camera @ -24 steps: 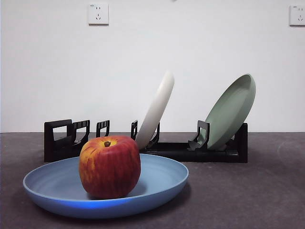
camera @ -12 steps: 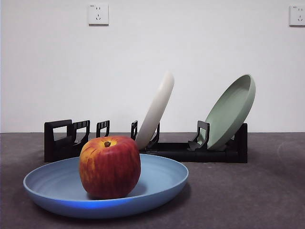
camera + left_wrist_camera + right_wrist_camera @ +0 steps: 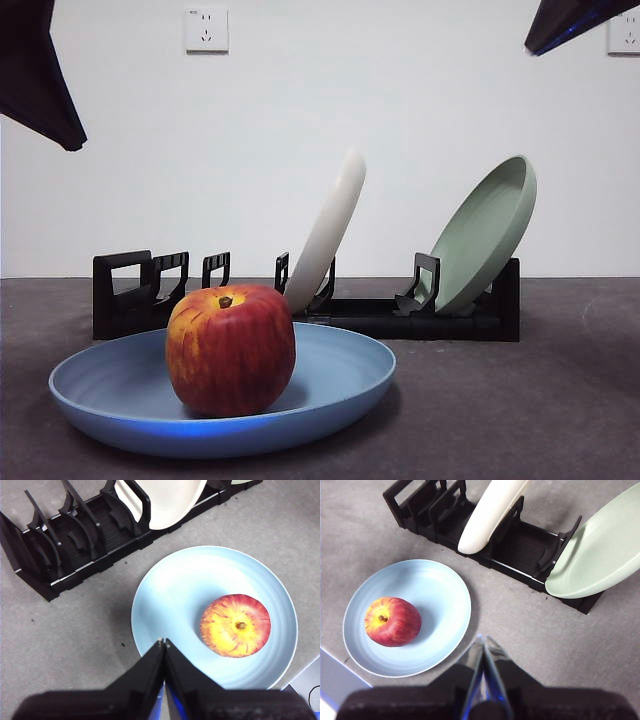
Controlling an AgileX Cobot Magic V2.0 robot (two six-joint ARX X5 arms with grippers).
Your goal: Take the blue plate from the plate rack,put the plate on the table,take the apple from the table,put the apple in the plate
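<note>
Left gripper (image 3: 163, 642) hangs high, jaws pressed together, the apple (image 3: 235, 625) on the blue plate (image 3: 170, 600) below; right gripper (image 3: 484, 639) likewise closed, raised.

Closed black left gripper (image 3: 163, 643) and right gripper (image 3: 482, 640) hang high over the dark grey table (image 3: 520, 410), with open air beneath; the red-yellow round apple (image 3: 230, 348) occupies the light-blue shallow plate (image 3: 330, 395), and the long black slotted rack (image 3: 400, 318) stands beyond it.

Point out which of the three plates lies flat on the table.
The blue plate, flat on the table with the apple on it. The cream plate and green plate stand tilted in the plate rack.
</note>
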